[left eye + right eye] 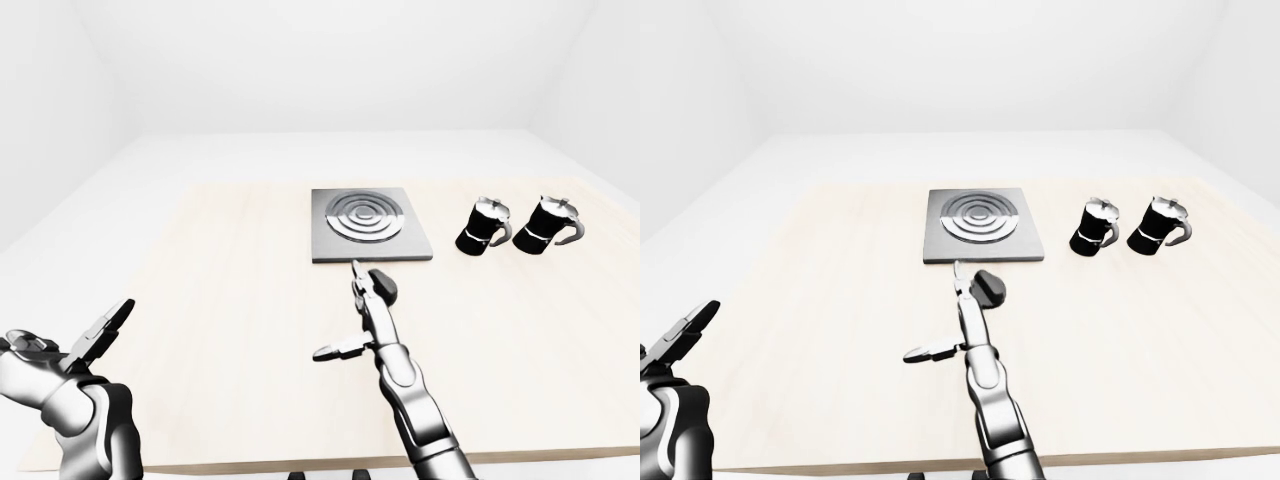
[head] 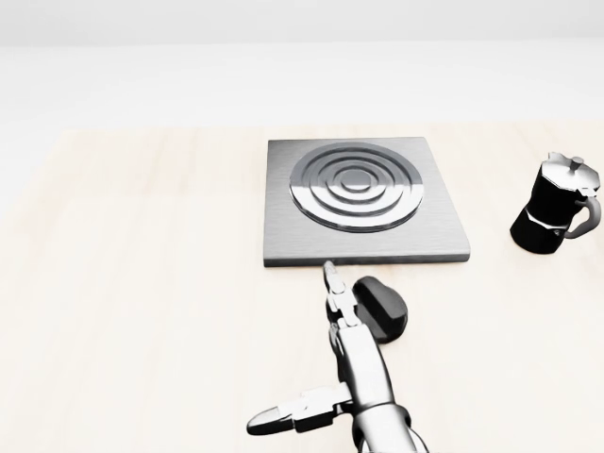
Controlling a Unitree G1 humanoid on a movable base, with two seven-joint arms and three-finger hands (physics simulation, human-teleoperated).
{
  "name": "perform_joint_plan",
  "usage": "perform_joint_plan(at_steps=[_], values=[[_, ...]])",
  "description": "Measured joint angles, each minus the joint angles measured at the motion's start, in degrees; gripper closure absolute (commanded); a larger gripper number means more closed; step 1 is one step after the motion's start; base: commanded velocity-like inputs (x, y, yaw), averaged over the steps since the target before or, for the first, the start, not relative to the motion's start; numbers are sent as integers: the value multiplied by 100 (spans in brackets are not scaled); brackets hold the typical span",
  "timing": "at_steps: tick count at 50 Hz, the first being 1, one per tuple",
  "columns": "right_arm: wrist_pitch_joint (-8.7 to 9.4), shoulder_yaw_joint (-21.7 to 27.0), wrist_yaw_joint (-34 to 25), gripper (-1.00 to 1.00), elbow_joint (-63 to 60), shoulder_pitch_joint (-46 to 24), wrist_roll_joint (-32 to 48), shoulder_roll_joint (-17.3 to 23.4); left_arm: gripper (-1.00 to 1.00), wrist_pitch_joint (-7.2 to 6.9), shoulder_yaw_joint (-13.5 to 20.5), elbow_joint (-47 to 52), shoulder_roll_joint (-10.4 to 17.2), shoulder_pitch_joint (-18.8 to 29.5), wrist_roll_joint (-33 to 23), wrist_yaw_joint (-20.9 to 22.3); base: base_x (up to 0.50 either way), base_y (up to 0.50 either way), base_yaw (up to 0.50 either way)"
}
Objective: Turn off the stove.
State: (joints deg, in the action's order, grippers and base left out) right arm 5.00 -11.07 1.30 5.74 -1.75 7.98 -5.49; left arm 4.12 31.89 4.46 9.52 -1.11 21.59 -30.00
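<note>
Left part of stove knob [image 2: 382, 307] hidden behind right hand [image 2: 342, 321] in head view; contact between fingers and knob not resolvable. Right forearm cut off at bottom edge of head view. Right hand fingers spread apart, nothing clamped: one finger [image 2: 333, 280] pointing up toward stove plate [image 2: 444, 226], thumb [image 2: 283, 416] sticking out to view left. Knob dark, lying on light wooden table [image 2: 142, 283] just below stove's lower edge, right of centre. Left hand [image 1: 90, 340] at lower left of left-eye view, fingers apart, empty, well apart from stove. Two black moka pots right of stove: left one [image 1: 484, 225], right one [image 1: 546, 224]; only one visible in head view.
</note>
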Motion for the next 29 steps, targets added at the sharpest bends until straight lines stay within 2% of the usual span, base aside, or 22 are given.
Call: perform_joint_plan(at_steps=[7, 9, 14, 21, 25, 29], values=[[-8, -324, -196, -100, 199, -68, -162, -137, -100, -13, 1, 8, 2, 2, 2, 0, 0, 0, 0], [-81, -283, -234, -100, 385, -151, -213, -149, -100, -17, 3, 9, 2, 2, 4, 1, 0, 0, 0], [-391, 5, -262, -100, 1068, -531, -309, -95, -100, -24, 4, 21, -2, -1, 5, 5, 0, 0, 0], [-1000, 587, -237, -100, 2434, -1385, -484, 193, -100, -23, -2, 16, -4, 2, 2, 6, 0, 0, 0], [-979, 753, -323, -100, 2671, -1752, -535, 321, -100, -31, -4, 18, -4, 1, 3, 5, 0, 0, 0], [-850, 800, -469, -100, 2481, -1984, -492, 371, -100, -26, -7, 15, -6, -2, 4, 10, 0, 0, 0]])
